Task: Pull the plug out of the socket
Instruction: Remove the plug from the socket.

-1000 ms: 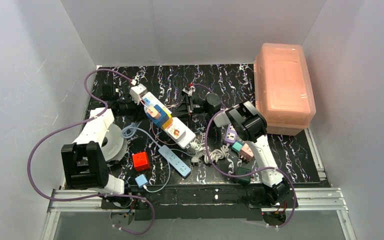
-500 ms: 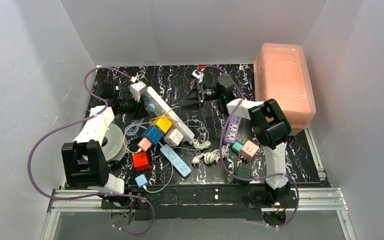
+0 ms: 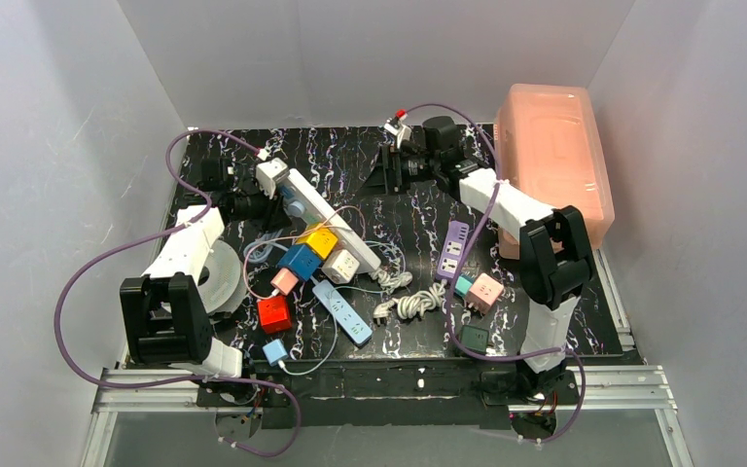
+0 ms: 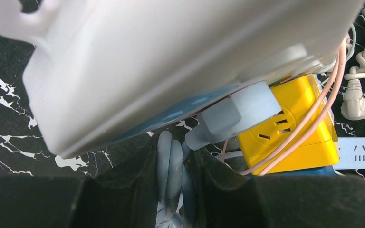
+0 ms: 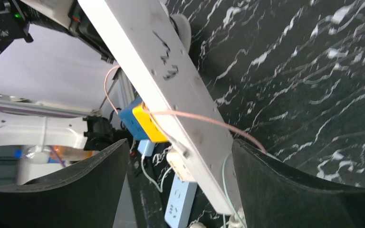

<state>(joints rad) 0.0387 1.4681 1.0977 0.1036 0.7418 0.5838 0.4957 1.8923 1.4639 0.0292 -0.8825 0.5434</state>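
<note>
Nearest on the bench (image 3: 603,292), a slim light-blue strip (image 3: 342,311) and loose adapter cubes lie beside the job, the yellow cube (image 3: 319,241) right against the socket; the socket (image 3: 329,218), a long white power strip, runs slantwise across the bench's left half and, judging by the wrist views, is tipped rather than flat; one plug (image 4: 235,114), pale, short and rounded, sits in it toward its far end, with a pale cord (image 4: 171,164) trailing below; the left gripper (image 4: 177,166) has a finger on each side of that cord, just under the plug, but I cannot tell whether it pinches; farthest off, the right gripper (image 5: 179,142) is spread wide and empty, well apart from the strip; the strip looks rigid, light and smooth, so it would likely lift with the plug unless held; the plug's stubby body offers little purchase, so take its flanks, not the soft cord, and pull straight along the pins; a thin pink wire (image 5: 195,116) draped over the strip could snag
</note>
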